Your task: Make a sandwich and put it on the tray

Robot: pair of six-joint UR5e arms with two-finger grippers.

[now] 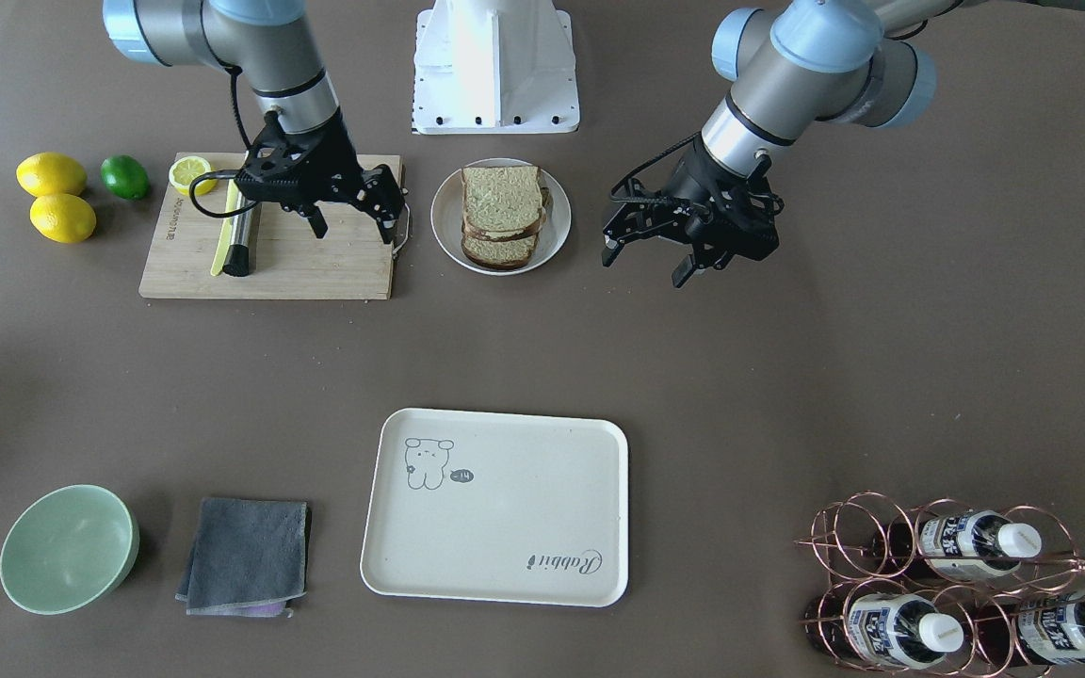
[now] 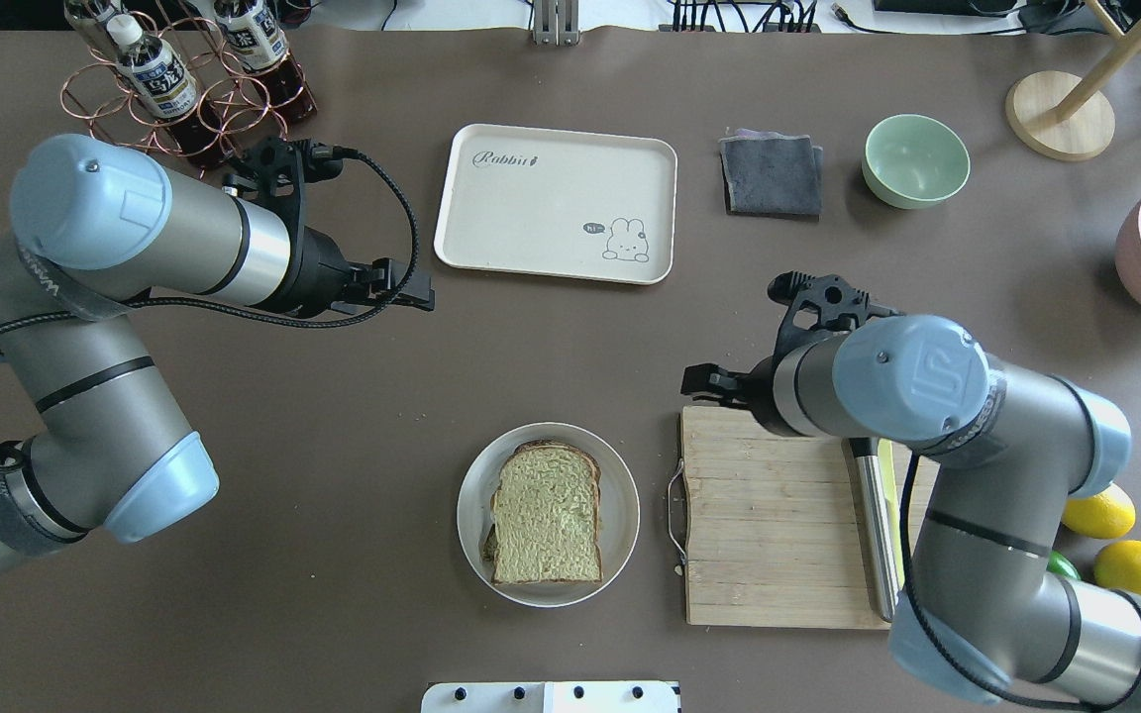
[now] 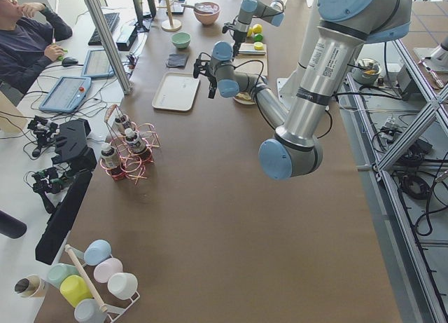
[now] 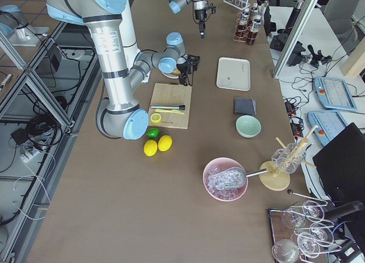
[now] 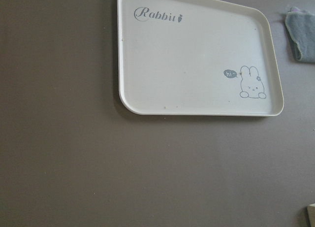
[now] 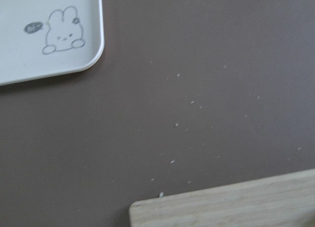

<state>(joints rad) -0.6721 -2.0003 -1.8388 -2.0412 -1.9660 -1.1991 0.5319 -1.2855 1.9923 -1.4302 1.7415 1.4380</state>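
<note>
The left gripper [image 1: 648, 262] has its jaws spread and holds nothing. It hangs over bare table, to the left of the dish [image 1: 448, 226]. The right gripper [image 1: 354, 229] is likewise parted and empty, above the far left corner of the board [image 1: 316, 273].

The sandwich [image 1: 502, 215] is a stack of bread slices on the round white dish, near the robot's base and between the two grippers. No egg shows from these views.

The tray [image 1: 505, 518] lies flat on the far side of the table, well apart from the dish. It bears grey "Rabbit" script, and a small animal drawing with a speech bubble reading "hi".

A knife [image 1: 243, 235] and a half lemon [image 1: 192, 173] lie on the board. Print along the board's edge is too small to read. Two lemons [image 1: 51, 174] and a lime [image 1: 124, 176] sit to its right. Far right are a cloth [image 1: 246, 556] and a green bowl [image 1: 69, 548]. Far left, a copper rack [image 1: 844, 537] holds labelled bottles; the labels are unreadable.
</note>
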